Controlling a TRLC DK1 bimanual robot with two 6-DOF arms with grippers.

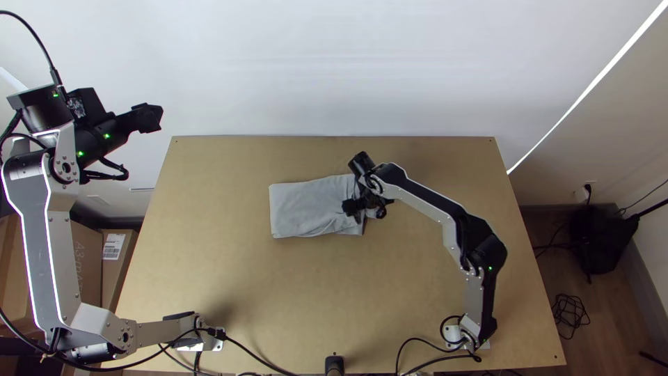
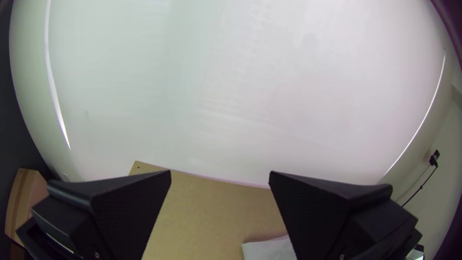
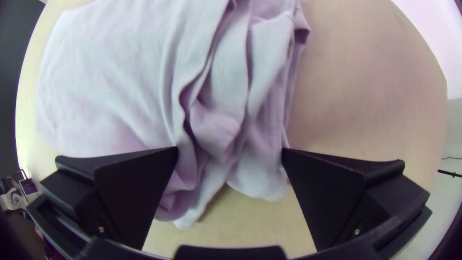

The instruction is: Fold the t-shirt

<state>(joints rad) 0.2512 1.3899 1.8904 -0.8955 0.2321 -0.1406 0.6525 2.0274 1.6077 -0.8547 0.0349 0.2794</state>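
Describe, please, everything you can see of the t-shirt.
The t-shirt is pale grey, soft-looking cloth, folded into a rough rectangle on the far half of the table. Its left part lies nearly flat; its right end is bunched into loose pleats beneath the open right pincer. Whether the fingers touch it, I cannot tell.

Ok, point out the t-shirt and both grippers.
T-shirt (image 1: 304,207), top view: its smooth, flat part.
Left gripper (image 2: 220,172), left wrist view: between its fingertips.
Right gripper (image 3: 230,149), right wrist view: between its fingertips.
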